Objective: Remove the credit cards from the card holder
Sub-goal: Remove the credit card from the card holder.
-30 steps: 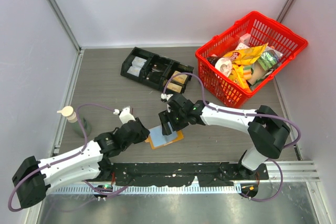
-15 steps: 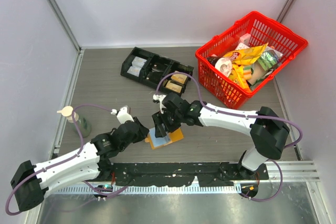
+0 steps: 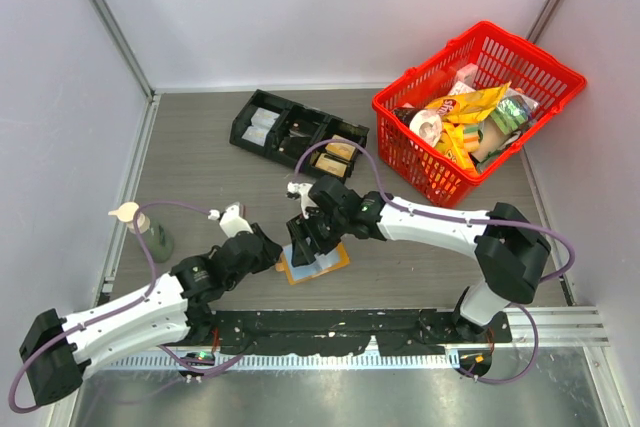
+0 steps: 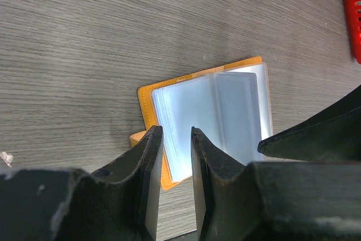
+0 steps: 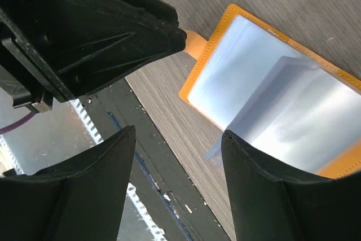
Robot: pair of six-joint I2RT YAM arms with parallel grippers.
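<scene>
The card holder (image 3: pixel 334 260) lies open on the table, orange outside with pale blue-grey clear sleeves (image 4: pixel 214 111) inside. One sleeve (image 5: pixel 282 111) stands up from its middle fold. I cannot make out any credit cards in the sleeves. My left gripper (image 4: pixel 172 134) hovers at the holder's left edge by the small tab, open by a narrow gap with nothing clamped. My right gripper (image 5: pixel 176 139) hangs open wide over the holder's left part, one finger (image 5: pixel 248 162) beside the raised sleeve. From above, the left gripper (image 3: pixel 268 247) and right gripper (image 3: pixel 303 240) nearly meet.
A black compartment tray (image 3: pixel 240 127) sits behind the holder. A red basket (image 3: pixel 540 50) full of snack packets stands at the back right. A small bottle (image 3: pixel 150 234) stands at the left edge. The black mounting rail (image 5: pixel 163 184) runs just in front of the holder.
My right gripper has moved left across the holder, from its middle to its left part. The left arm has barely moved.
</scene>
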